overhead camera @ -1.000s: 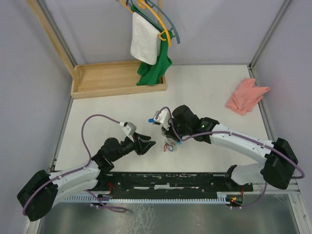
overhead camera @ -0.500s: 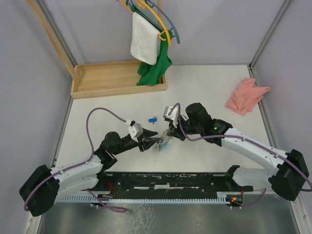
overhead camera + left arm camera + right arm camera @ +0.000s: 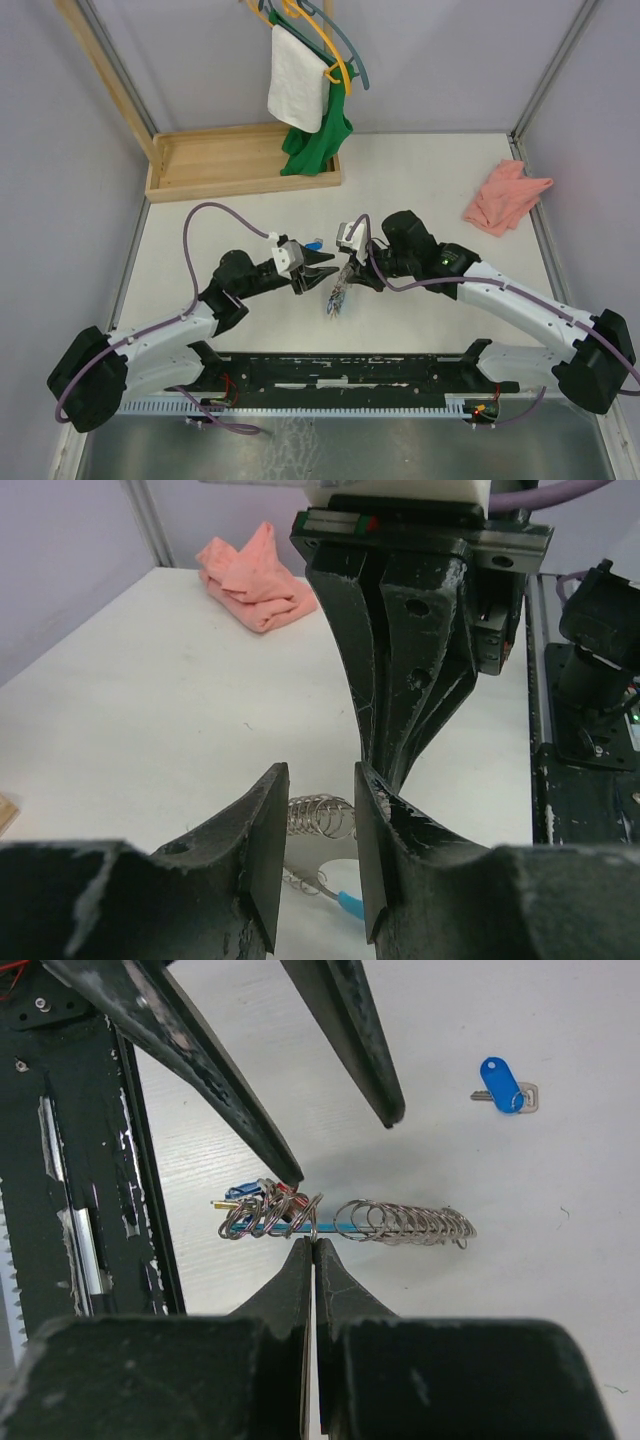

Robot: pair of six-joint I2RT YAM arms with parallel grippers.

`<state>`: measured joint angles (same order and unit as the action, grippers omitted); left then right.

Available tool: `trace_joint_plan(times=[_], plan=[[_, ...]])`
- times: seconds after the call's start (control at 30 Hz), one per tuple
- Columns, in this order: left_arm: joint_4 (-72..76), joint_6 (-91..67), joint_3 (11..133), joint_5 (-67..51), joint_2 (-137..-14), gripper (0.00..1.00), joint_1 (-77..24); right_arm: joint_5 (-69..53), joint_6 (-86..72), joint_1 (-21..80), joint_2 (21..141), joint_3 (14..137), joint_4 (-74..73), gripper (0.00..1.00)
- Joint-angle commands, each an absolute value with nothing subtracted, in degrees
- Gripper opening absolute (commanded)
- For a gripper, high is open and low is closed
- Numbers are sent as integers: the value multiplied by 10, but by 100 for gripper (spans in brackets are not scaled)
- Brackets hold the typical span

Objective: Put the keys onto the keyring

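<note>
A chain of silver rings, the keyring point(image 3: 400, 1222), hangs well above the table, threaded on a thin blue strip. My right gripper point(image 3: 312, 1243) is shut on one ring near its middle. A tangled bunch at one end point(image 3: 265, 1210) shows a bit of red and blue. The blue-headed key point(image 3: 500, 1085) lies apart on the table, also visible beside the left wrist point(image 3: 316, 243). My left gripper point(image 3: 320, 772) is open, its jaws both on one side of the rings point(image 3: 322, 815). One left fingertip point(image 3: 292, 1172) touches the bunch. From above, the bunch point(image 3: 337, 295) hangs between both grippers.
A pink cloth point(image 3: 505, 197) lies at the right back. A wooden tray point(image 3: 240, 160) stands at the back left, with hangers holding a white towel point(image 3: 298, 80) and a green garment point(image 3: 318, 140) above it. A black rail point(image 3: 350, 372) runs along the near edge.
My left gripper has moved right and forward to the rings, its jaws narrowing. The right gripper shifted slightly right at first with the rings, then held still.
</note>
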<state>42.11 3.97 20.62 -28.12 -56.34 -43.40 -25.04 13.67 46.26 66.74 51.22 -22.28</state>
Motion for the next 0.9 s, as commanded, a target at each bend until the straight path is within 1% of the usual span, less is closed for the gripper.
trace_joint_plan(times=[0.0,0.13,0.3,0.5,0.63,0.87], plan=[[442,59,244,-339,-612,40,-429,-268,147,461,666,553,-229,1],[443,47,250,-390,-640,44,-420,-265,147,461,658,556,-229,1],[491,33,220,-448,-632,50,-395,-259,149,461,652,552,-225,1],[477,37,231,-494,-652,55,-388,-264,148,461,652,555,-224,1],[466,40,240,-495,-673,55,-387,-270,148,461,650,556,-225,1],[453,41,255,-496,-686,47,-385,-277,151,461,656,563,-242,1]])
